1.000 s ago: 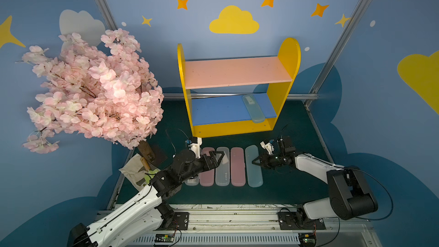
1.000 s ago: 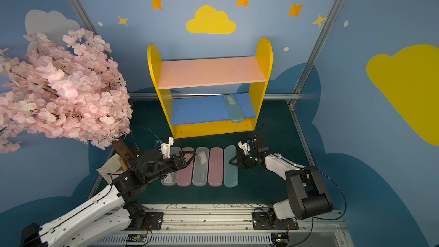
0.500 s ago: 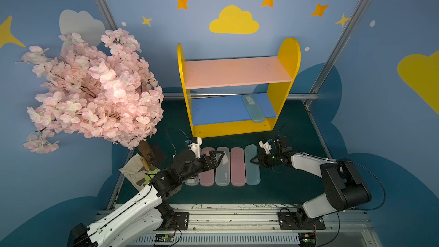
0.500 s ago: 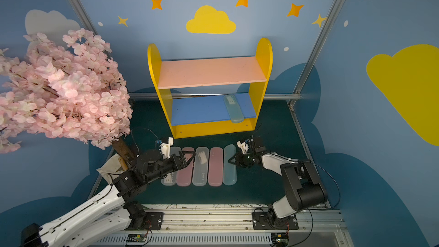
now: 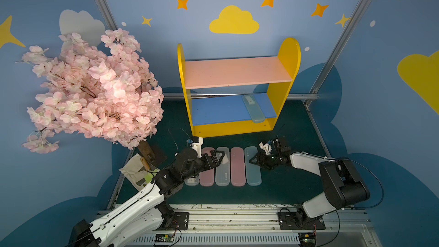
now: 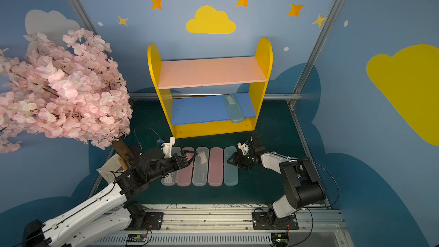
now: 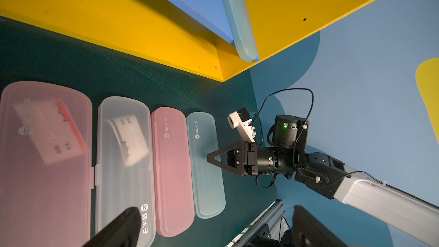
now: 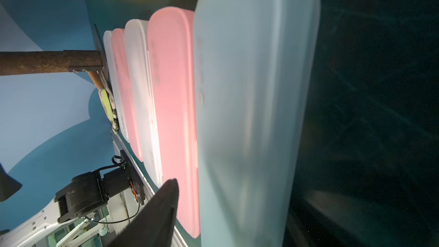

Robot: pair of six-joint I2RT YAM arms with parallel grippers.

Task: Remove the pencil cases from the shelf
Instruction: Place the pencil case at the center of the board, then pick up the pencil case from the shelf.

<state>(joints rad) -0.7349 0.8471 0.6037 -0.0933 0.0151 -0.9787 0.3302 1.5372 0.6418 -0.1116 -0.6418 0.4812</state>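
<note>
The yellow shelf (image 5: 288, 67) (image 6: 260, 67) stands at the back of the green mat. Its pink board is bare. One teal pencil case (image 5: 253, 109) (image 6: 234, 109) (image 7: 240, 20) lies on its blue board, its end over the front edge. Several pencil cases lie side by side on the mat, with a teal one (image 5: 253, 172) (image 6: 231, 174) (image 7: 209, 186) (image 8: 249, 91) at the right end. My right gripper (image 5: 253, 160) (image 6: 231, 160) (image 8: 242, 188) is open, its jaws astride that teal case. My left gripper (image 5: 217, 156) (image 6: 190, 156) (image 7: 213, 226) hangs open and empty over the left cases.
A pink blossom tree (image 5: 95, 91) fills the left side, its trunk and base plate (image 5: 148, 150) beside my left arm. A cloth bag with a trowel (image 5: 139, 172) lies at the mat's front left. The metal rail (image 5: 237, 215) runs along the front.
My right gripper's jaws have parted around the teal case on the mat, and the right arm's elbow has swung inward. The left arm has not moved.
</note>
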